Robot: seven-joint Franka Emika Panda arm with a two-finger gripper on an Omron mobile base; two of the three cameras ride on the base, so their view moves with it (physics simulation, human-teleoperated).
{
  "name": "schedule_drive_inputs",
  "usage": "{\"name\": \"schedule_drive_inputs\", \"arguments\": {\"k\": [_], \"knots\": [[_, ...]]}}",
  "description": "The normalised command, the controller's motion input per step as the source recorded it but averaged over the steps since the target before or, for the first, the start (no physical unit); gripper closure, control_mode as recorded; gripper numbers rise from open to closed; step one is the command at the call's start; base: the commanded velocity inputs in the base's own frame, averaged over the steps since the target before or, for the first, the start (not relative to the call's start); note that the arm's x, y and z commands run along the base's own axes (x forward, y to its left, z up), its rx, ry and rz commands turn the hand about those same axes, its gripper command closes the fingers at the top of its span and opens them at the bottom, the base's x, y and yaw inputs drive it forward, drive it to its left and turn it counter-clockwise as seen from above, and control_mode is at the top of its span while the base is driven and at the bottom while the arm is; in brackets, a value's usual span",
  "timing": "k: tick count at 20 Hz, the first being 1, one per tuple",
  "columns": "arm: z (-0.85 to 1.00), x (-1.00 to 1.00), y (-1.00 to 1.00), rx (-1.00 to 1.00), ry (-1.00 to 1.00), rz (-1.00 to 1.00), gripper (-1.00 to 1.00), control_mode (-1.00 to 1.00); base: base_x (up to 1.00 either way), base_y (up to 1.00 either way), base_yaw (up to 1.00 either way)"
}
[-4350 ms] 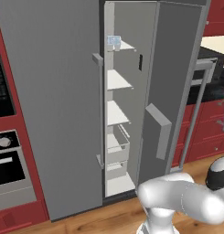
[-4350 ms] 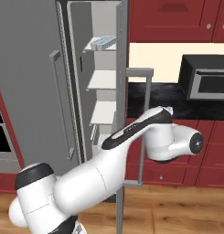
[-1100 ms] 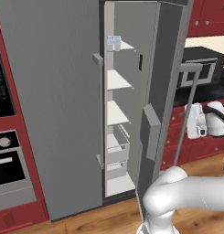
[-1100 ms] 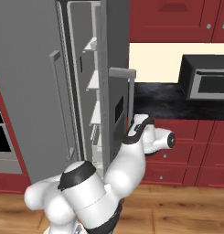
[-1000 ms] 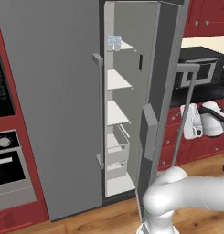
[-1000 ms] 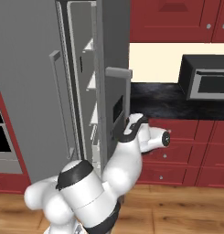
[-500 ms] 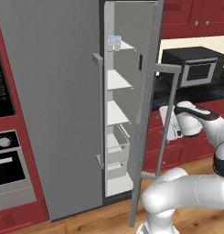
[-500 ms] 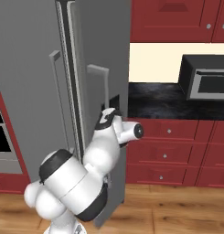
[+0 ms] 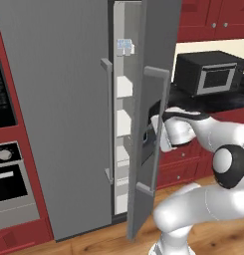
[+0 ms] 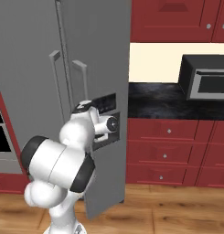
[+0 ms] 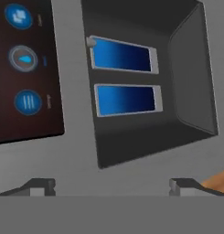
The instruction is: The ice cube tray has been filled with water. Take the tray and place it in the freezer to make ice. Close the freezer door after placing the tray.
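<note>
Grey and matte, the freezer door (image 9: 152, 99) stands partly swung in, a narrow gap left between it and the freezer (image 9: 59, 99) body, with the pale shelves visible through that gap. The ice cube tray (image 9: 124, 46) rests on the top shelf inside, near that shelf's front edge, so placing appears done and the closing is the step in hand.

The tool (image 11: 111, 185) is spread as wide as it goes and grips nothing; its two tips sit right against the door's outer face, just beside the dark recessed dispenser panel (image 11: 145, 87) with its two blue-lit paddles. In the right base view the hand (image 10: 106, 124) presses at the dispenser's height.

What matters for the coming push: the door lies directly ahead of the tool, its long axis vertical, hinged at the far side from the handles, so pressing straight on should swing it shut.
</note>
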Motion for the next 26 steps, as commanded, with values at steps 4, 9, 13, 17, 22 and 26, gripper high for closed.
{"name": "schedule_drive_inputs", "arguments": {"k": [4,9,13,17,22,26], "knots": [[0.06,0.29,0.94,-0.01,-0.22,-0.01,-1.0,-1.0,0.0,0.0,0.0],[0.11,0.49,0.37,0.0,-0.15,-0.03,-1.0,-1.0,0.0,0.0,0.0],[0.22,0.85,0.01,0.0,-0.04,-0.02,-1.0,-1.0,0.0,0.0,0.0],[0.47,1.0,0.0,0.02,0.01,0.02,-1.0,-1.0,0.0,0.0,0.0],[0.55,1.0,-0.13,0.1,0.13,0.12,-1.0,-1.0,0.0,0.0,0.0],[0.22,1.0,-0.08,0.12,0.18,0.1,-1.0,-1.0,0.0,0.0,0.0]]}}
